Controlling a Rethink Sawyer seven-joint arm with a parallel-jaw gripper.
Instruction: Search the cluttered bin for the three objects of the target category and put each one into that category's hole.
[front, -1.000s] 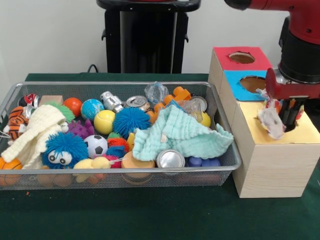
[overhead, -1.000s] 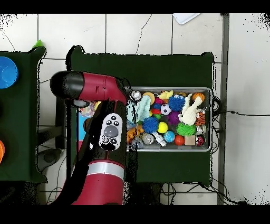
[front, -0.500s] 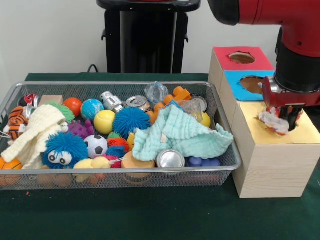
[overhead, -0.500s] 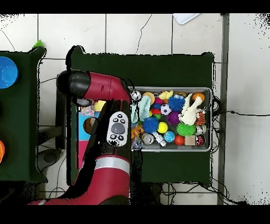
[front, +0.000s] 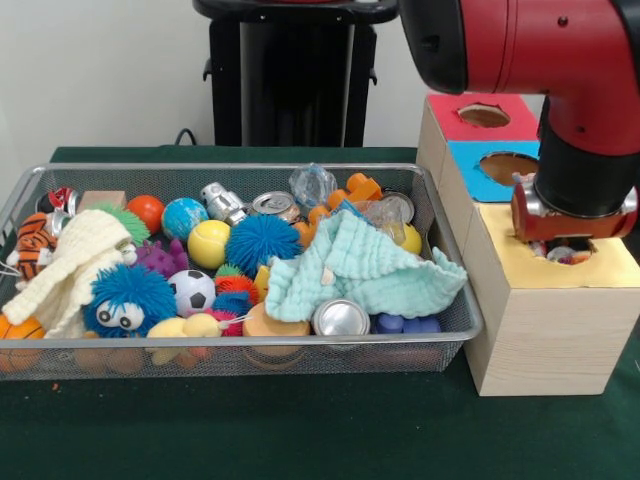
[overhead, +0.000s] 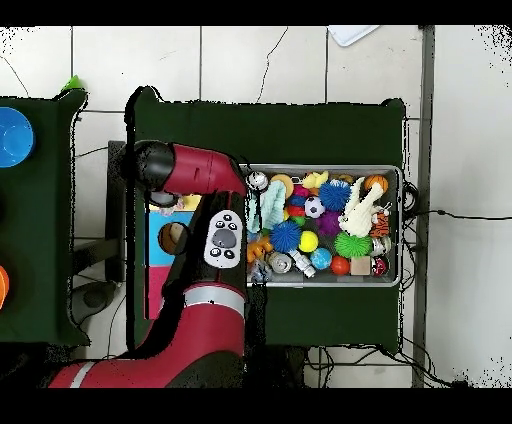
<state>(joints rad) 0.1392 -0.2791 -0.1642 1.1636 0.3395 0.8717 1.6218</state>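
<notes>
Silver wire-mesh bin (front: 455, 300): sitting on the green table, filled with toys, balls and cans.

Mint-green waffle cloth (front: 360, 268): lying crumpled at the bin's end nearest the boxes, just behind a can (front: 341, 318) at the front rim.

Cream knitted cloth (front: 68, 262): lying at the bin's opposite end, beside a blue fuzzy ball with eyes (front: 128, 298) and a tiger toy (front: 32, 245).

Pale wooden box (front: 545, 335): standing just beside the bin, its top carrying a yellow panel around a round hole (front: 563, 251). Blue-panelled hole (front: 505, 165) and red-panelled hole (front: 484, 115) are sitting behind it.

Red and black arm (front: 560, 70): reaching down over the yellow panel, its gripper (front: 560, 248) sitting low in the hole. Whether the gripper is wide, narrow or holding anything cannot be told. Bits of white and orange are showing in the hole beneath it; too hidden to identify.

Overhead view: the arm (overhead: 205, 250) is covering most of the boxes.
</notes>
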